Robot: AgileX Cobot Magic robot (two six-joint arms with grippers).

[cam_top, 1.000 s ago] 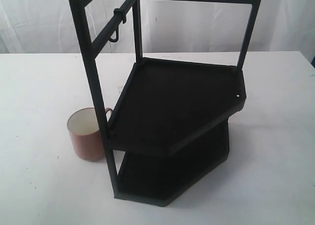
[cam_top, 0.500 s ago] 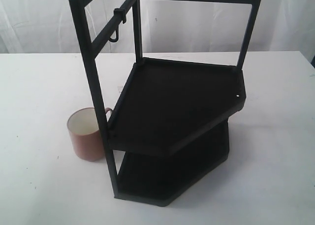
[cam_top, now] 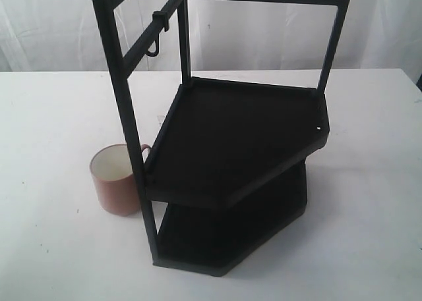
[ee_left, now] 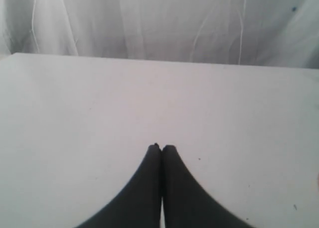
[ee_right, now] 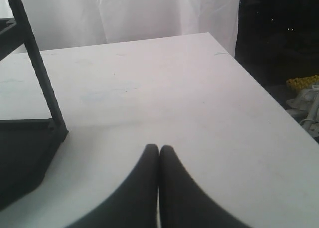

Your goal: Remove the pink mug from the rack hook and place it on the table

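Observation:
The pink mug (cam_top: 117, 180) stands upright on the white table (cam_top: 46, 116), just left of the black rack (cam_top: 231, 143), its handle turned toward the rack's front post. The rack hook (cam_top: 154, 43) hangs bare from the upper left bar. Neither gripper shows in the exterior view. My left gripper (ee_left: 161, 148) is shut with nothing between its fingers, above bare table. My right gripper (ee_right: 159, 148) is likewise shut and holds nothing, over the table (ee_right: 164, 98) beside a corner of the rack (ee_right: 35, 123).
A white curtain (cam_top: 264, 31) hangs behind the table. In the right wrist view the table's edge (ee_right: 259, 88) drops off to a dark area with clutter (ee_right: 304, 96).

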